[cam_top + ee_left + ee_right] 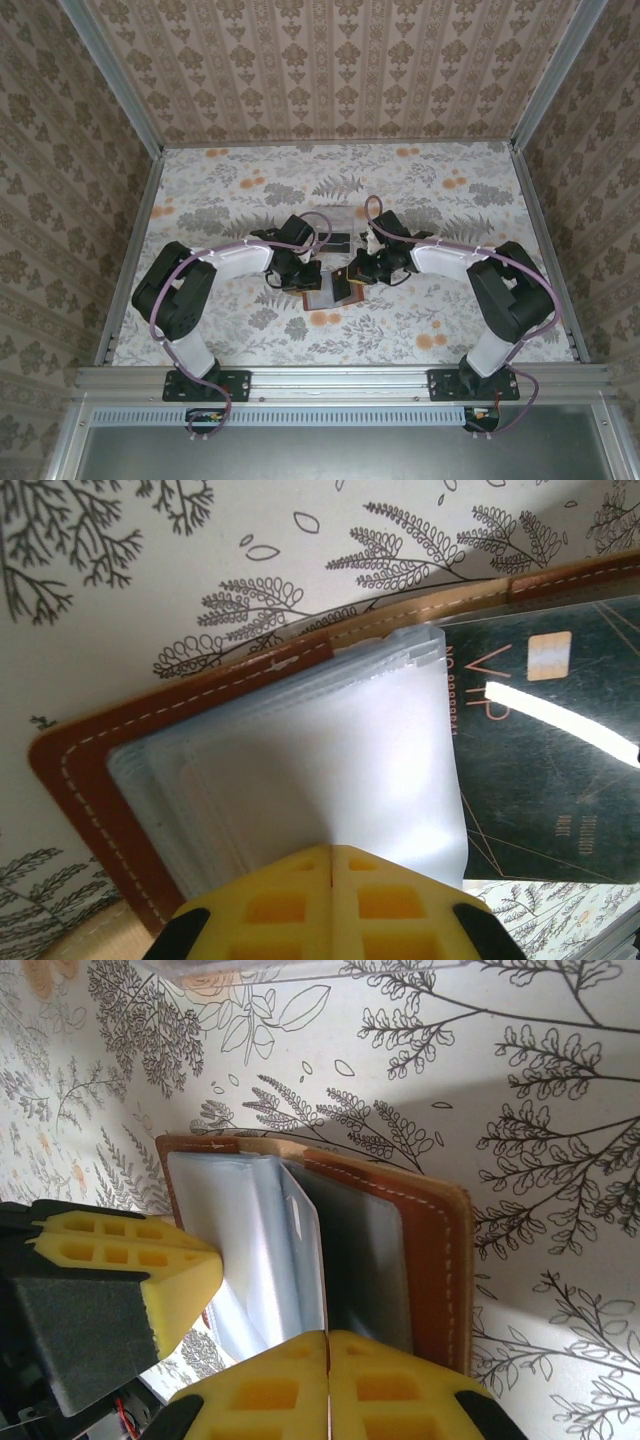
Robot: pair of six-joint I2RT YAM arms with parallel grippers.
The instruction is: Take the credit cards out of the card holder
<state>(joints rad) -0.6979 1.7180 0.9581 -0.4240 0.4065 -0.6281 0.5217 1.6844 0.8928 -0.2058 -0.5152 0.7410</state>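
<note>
Left hand (332, 852) and right hand (328, 1338) pinched shut.

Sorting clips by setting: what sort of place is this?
Probably a lab test booth dressed to look homely: wallpapered panels held in an aluminium frame, with a left arm and right arm bolted to its near rail.

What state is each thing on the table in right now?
card holder: open, inside facing up.
clear sleeves: fanned apart, one leaf lifted.
dark card: lying inside the open holder, not taken out.
left gripper: shut on the clear sleeves.
right gripper: shut, apparently on one sleeve.
</note>
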